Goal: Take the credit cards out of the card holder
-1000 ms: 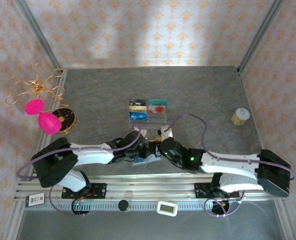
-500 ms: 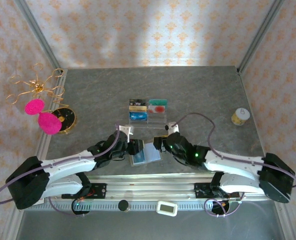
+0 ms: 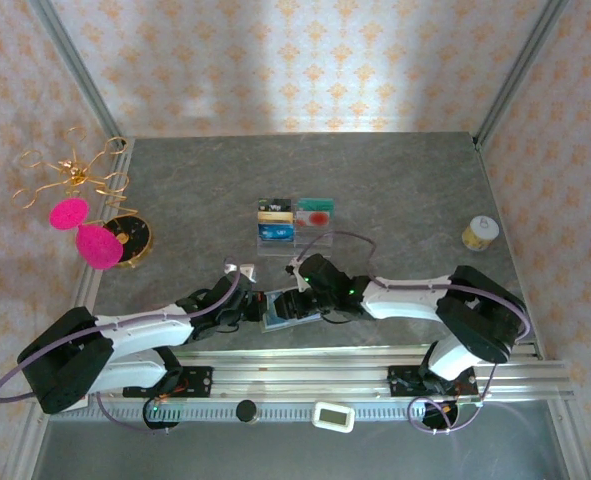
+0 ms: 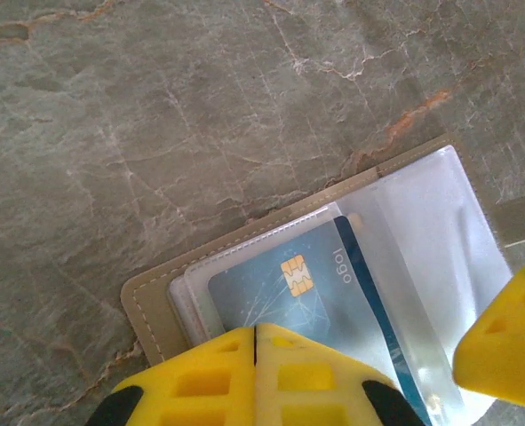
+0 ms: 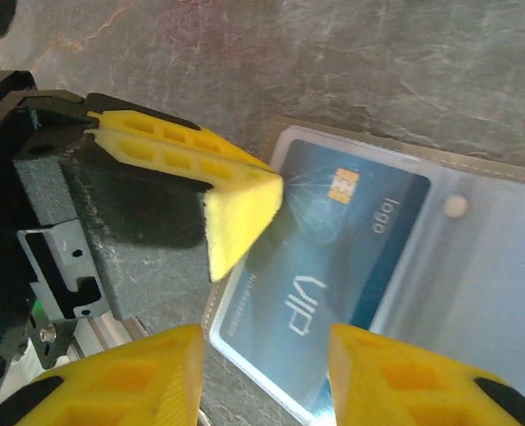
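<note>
The card holder (image 3: 281,321) lies open near the table's front edge, its olive-grey rim (image 4: 152,302) and clear sleeves (image 4: 422,231) showing. A blue credit card (image 4: 284,297) marked "VIP" (image 5: 333,257) sits in a sleeve. My left gripper (image 4: 255,330) is shut, its yellow fingertips (image 5: 240,200) pressed together on the holder's end at the card's edge. Over the card's near end my right gripper (image 5: 262,339) stands open, a finger on each side and nothing pinched. From above, the left gripper (image 3: 258,303) and right gripper (image 3: 299,298) meet over the holder.
A clear acrylic tray (image 3: 295,222) with cards stands behind the holder. A small yellow roll (image 3: 480,233) sits at the right. A gold wire stand with pink balls (image 3: 80,225) and a round disc (image 3: 132,238) are at the left. The aluminium rail (image 3: 295,372) runs just in front.
The left gripper has closed and moved onto the holder's left end. The right arm has reached in leftwards, so its gripper now hangs over the holder and covers part of it.
</note>
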`<control>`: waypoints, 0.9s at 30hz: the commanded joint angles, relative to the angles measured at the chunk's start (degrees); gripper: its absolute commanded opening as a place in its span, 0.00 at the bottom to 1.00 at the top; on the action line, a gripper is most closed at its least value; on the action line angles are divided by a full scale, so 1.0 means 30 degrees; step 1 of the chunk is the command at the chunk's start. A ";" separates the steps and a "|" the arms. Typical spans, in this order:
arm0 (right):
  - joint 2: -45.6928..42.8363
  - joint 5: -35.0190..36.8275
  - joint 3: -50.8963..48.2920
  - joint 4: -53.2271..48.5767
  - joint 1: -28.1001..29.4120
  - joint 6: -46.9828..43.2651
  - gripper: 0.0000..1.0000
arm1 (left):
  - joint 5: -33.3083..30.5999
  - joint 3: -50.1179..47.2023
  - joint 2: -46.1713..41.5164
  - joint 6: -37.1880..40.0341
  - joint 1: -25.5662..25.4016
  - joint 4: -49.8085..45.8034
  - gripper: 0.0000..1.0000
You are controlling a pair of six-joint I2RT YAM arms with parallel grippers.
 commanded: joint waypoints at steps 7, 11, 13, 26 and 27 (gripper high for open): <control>0.0587 0.0899 0.0806 -0.0132 0.0161 -0.0182 0.36 | 0.0177 -0.0048 -0.2159 -0.0364 0.0007 -0.1695 0.09; 0.0359 0.1291 0.0781 -0.0231 0.0161 -0.0147 0.36 | 0.0357 -0.0385 -0.2627 -0.0949 -0.0716 -0.1271 0.09; 0.0444 0.1335 0.0762 -0.0230 0.0155 -0.0108 0.35 | 0.0444 -0.0558 -0.2138 -0.1222 -0.0851 -0.1210 0.00; 0.1054 0.0728 0.0979 -0.0144 0.0257 -0.0225 0.33 | -0.0067 -0.1026 -0.0828 -0.1123 -0.0778 -0.1593 0.00; 0.1183 0.0743 0.1018 -0.0128 0.0263 -0.0238 0.32 | -0.0067 -0.1006 -0.0806 -0.1095 -0.0784 -0.1615 0.00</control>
